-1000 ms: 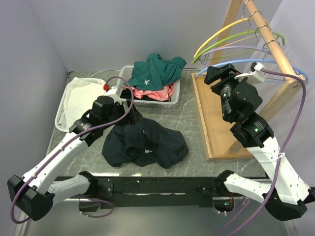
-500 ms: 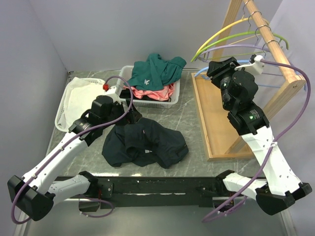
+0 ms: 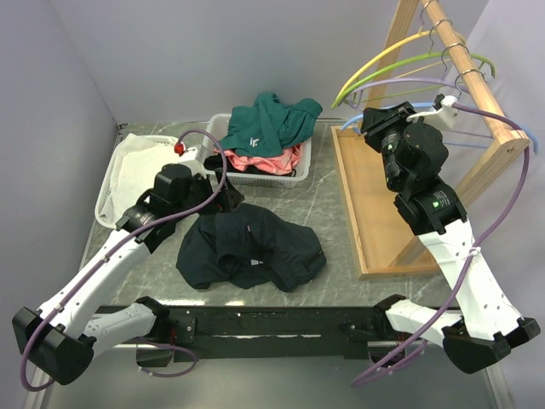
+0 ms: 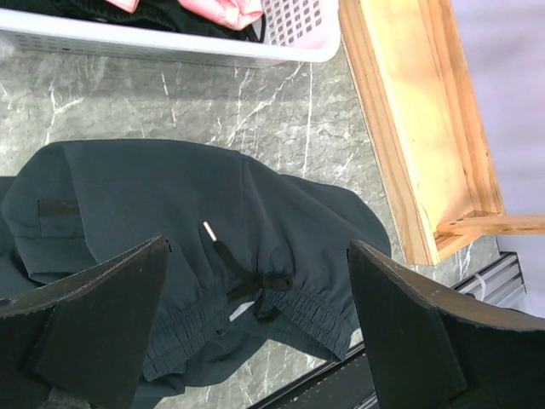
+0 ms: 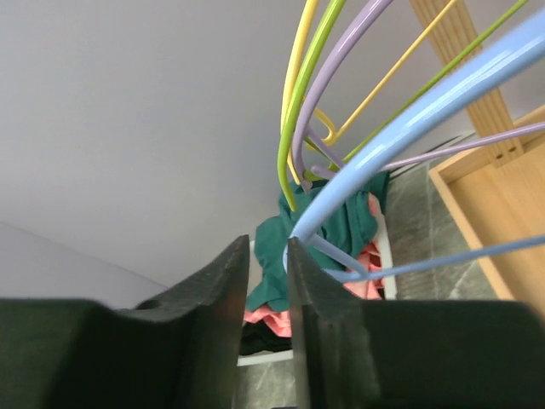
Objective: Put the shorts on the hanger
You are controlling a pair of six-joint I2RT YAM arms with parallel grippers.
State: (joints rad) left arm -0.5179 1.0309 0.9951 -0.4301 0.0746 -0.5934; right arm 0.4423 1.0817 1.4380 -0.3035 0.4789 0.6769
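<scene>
Three other hangers (image 5: 332,61) crowd together behind the hanger (image 5: 426,115), with a gap between them and its tip.

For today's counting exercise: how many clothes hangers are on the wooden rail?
4 on the wooden rail, back to front: yellow hanger, green hanger, lavender hanger, light-blue hanger. Another may be hidden behind the right arm.

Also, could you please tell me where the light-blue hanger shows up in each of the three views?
Top external: the light-blue hanger hangs on the wooden rack, upper right.
Left wrist: not in it.
Right wrist: a thick blue arc sweeping from the upper right down to the centre.
Shared landmark: the pink garment, seen in all three.
</scene>
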